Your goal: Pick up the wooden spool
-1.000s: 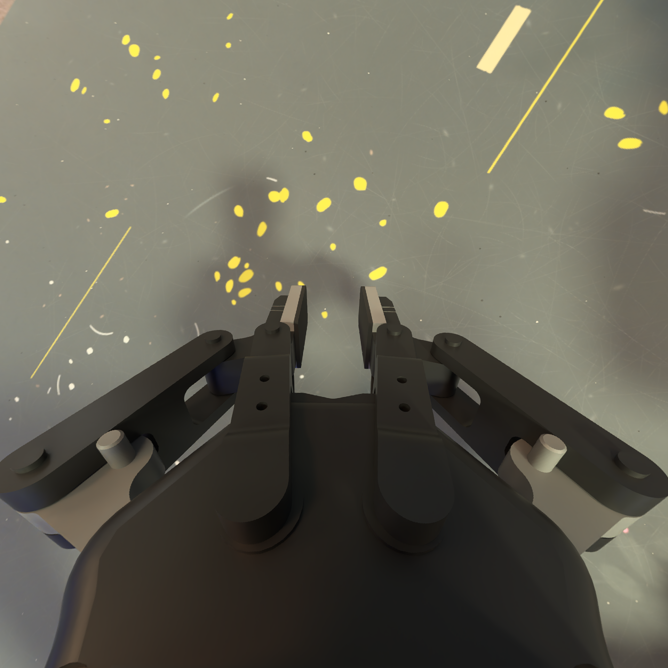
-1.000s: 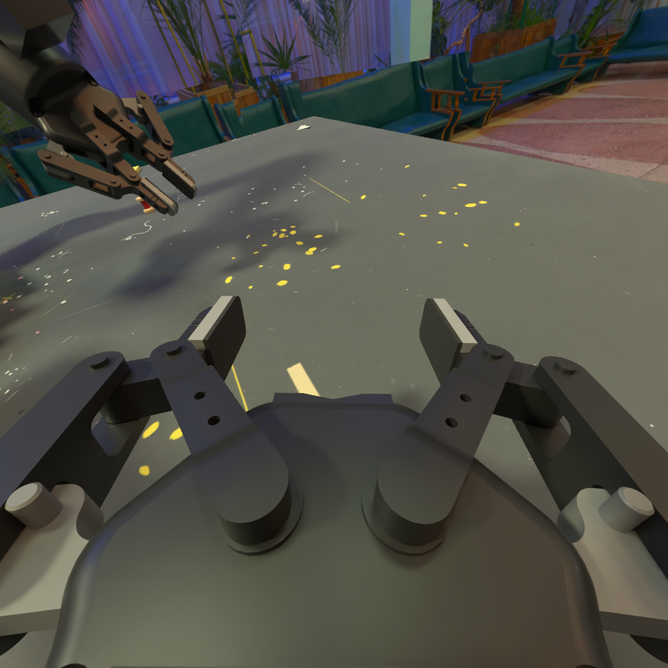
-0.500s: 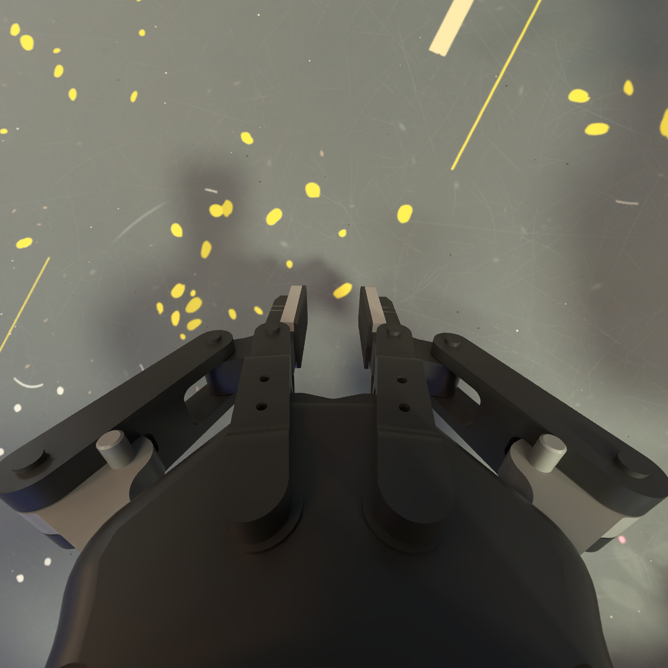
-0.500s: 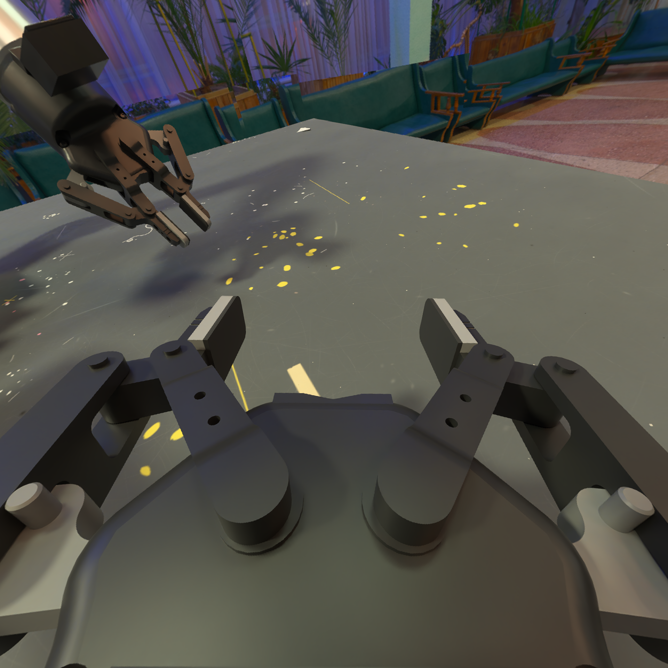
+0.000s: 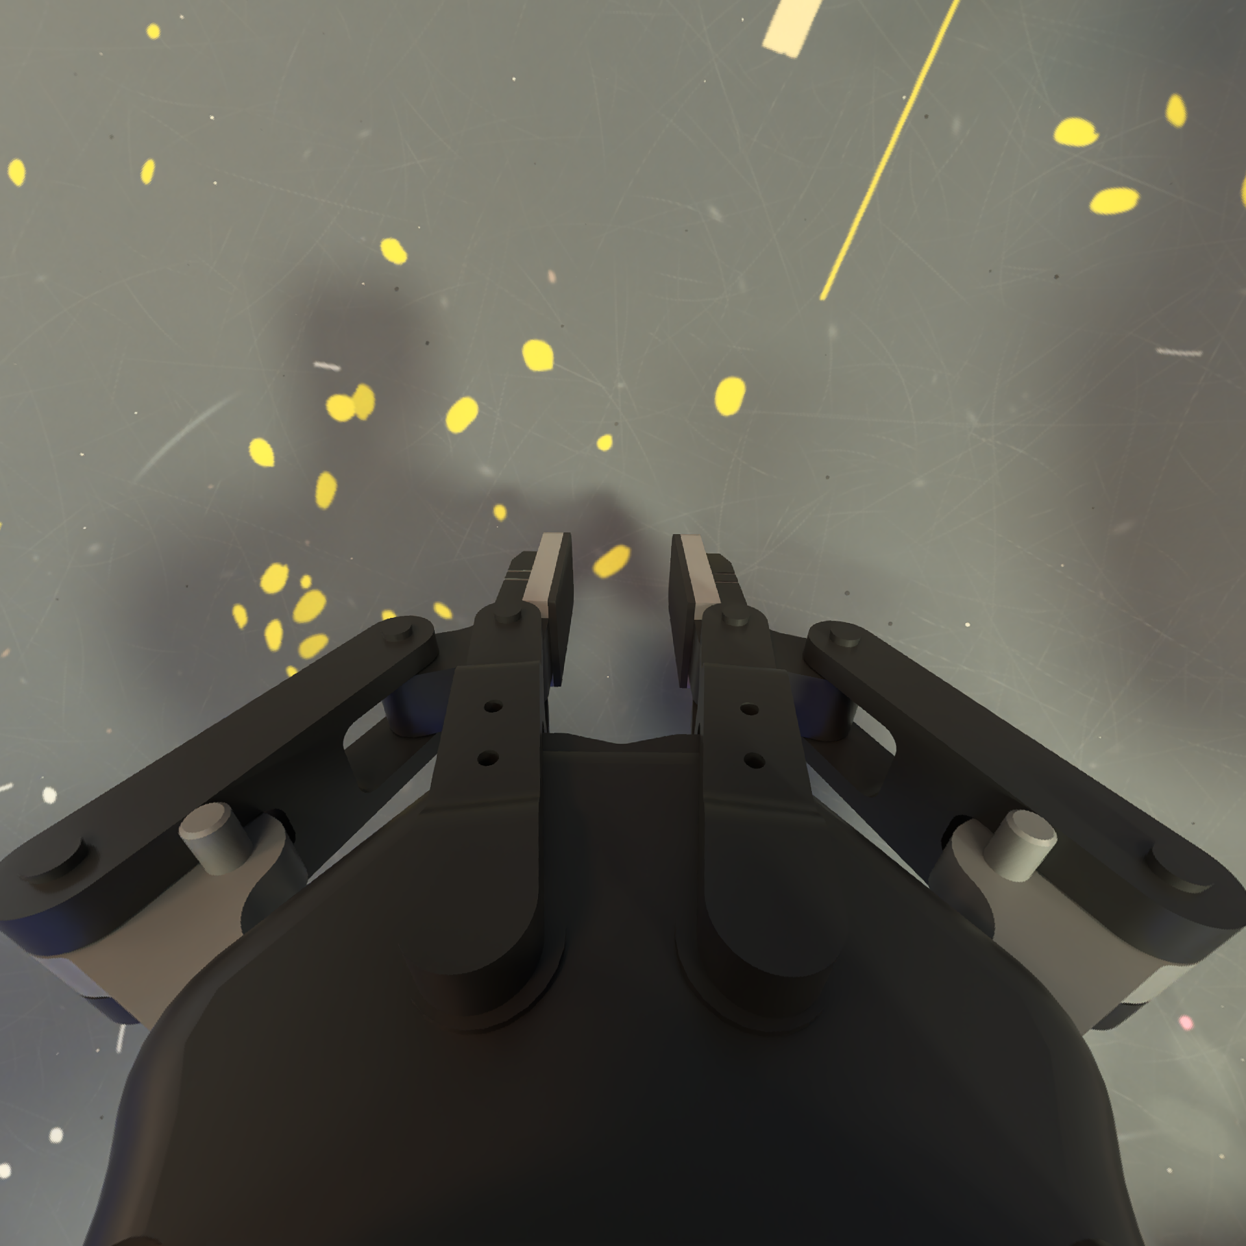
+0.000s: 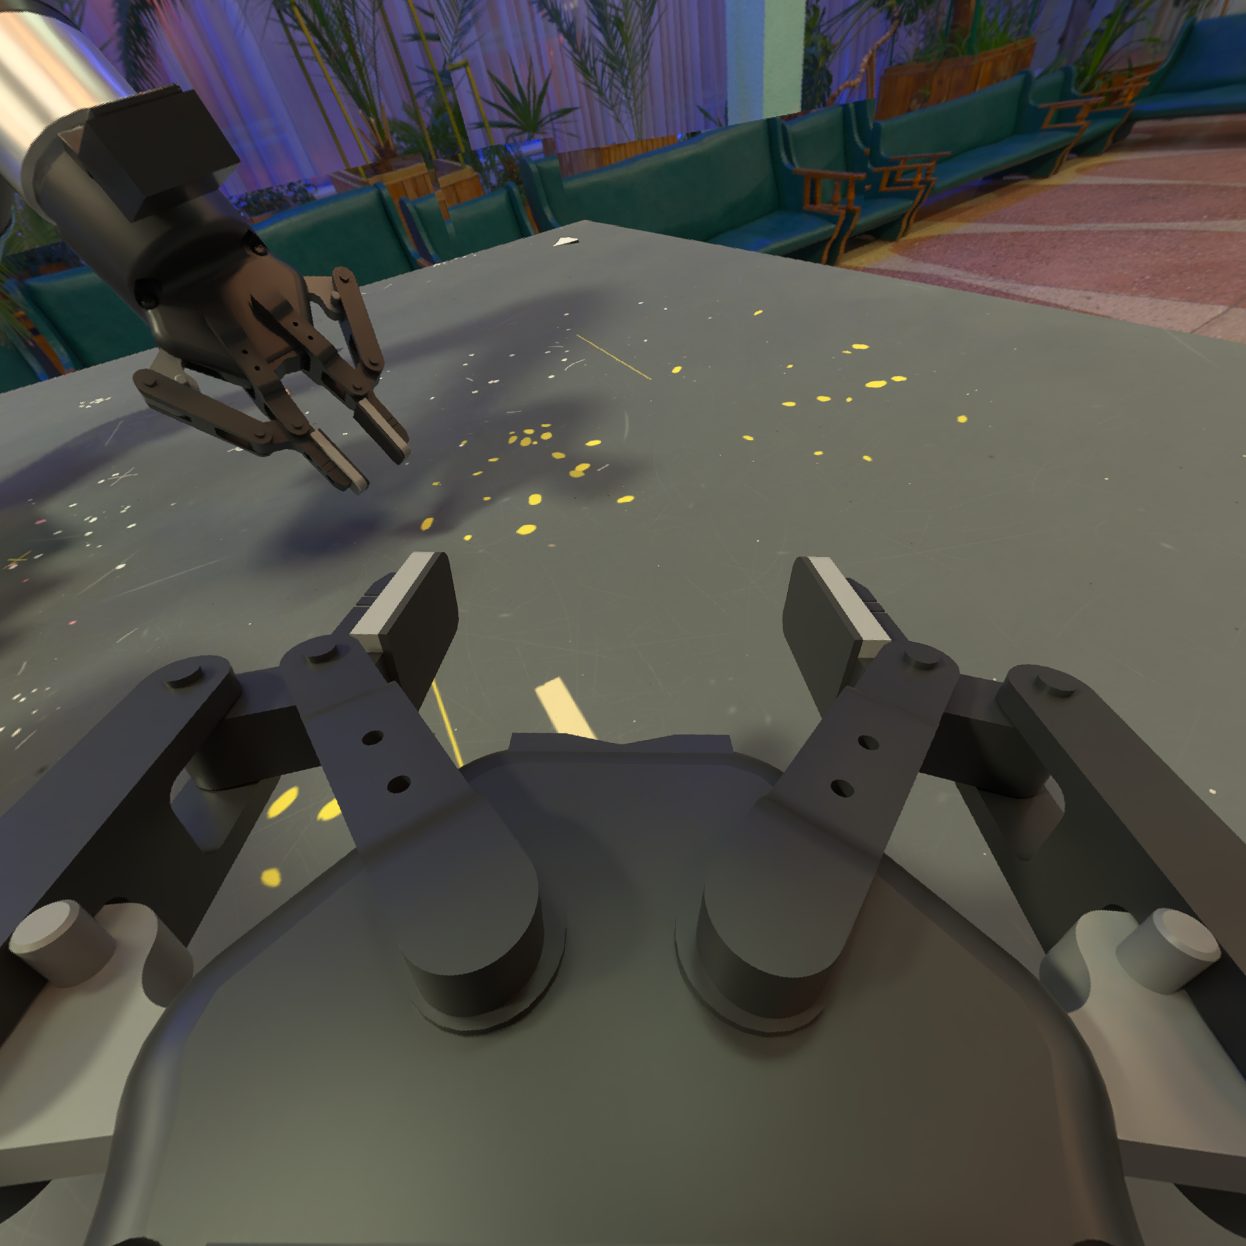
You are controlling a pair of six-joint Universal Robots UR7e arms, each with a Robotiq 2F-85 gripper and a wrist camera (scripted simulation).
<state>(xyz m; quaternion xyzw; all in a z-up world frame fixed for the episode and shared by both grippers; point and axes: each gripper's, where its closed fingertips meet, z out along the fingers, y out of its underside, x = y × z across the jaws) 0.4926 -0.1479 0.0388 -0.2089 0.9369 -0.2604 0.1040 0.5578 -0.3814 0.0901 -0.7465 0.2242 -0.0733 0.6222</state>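
No wooden spool shows in either view. My left gripper point(image 5: 620, 559) hovers above the grey table point(image 5: 876, 607), which is speckled with yellow paint. Its jaws stand a narrow gap apart with nothing between them. It also shows in the right wrist view point(image 6: 379, 465) at the upper left, tilted down toward the table, its fingers apart and empty. My right gripper point(image 6: 619, 573) is wide open and empty, low over the table point(image 6: 876, 573).
A pale yellow strip point(image 6: 563, 704) and a thin yellow line point(image 6: 445, 721) are painted on the table just under my right gripper. The table's far edge point(image 6: 586, 222) lies ahead, with green benches point(image 6: 674, 182) and plants beyond it.
My left gripper has moved closer to my right gripper and come lower over the table. Its jaw gap is unchanged. My right gripper has not moved.
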